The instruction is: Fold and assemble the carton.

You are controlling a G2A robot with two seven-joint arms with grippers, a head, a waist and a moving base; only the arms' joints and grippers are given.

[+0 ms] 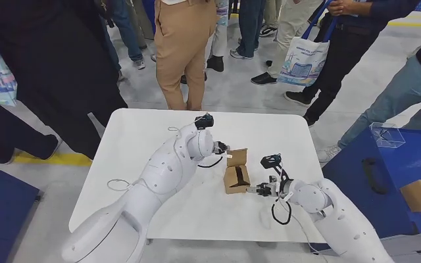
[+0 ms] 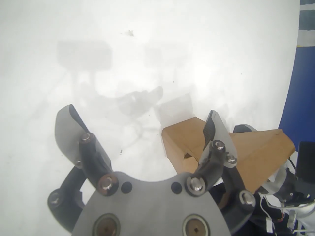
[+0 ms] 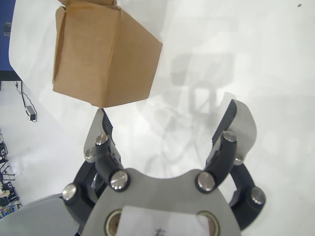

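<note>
On your white table (image 1: pixel 148 148), your left gripper (image 1: pixel 223 148) sits just left of centre. Its fingers are spread wide and hold nothing. Next comes the brown carton (image 1: pixel 236 177), resting near the middle of the table between the two grippers, with its body squared up and one flap raised on the far side. One left finger (image 2: pixel 213 128) stands in front of the carton's side. Farthest right, your right gripper (image 1: pixel 258 190) is also wide open and empty, with one fingertip (image 3: pixel 104 120) just beside a carton corner.
</note>
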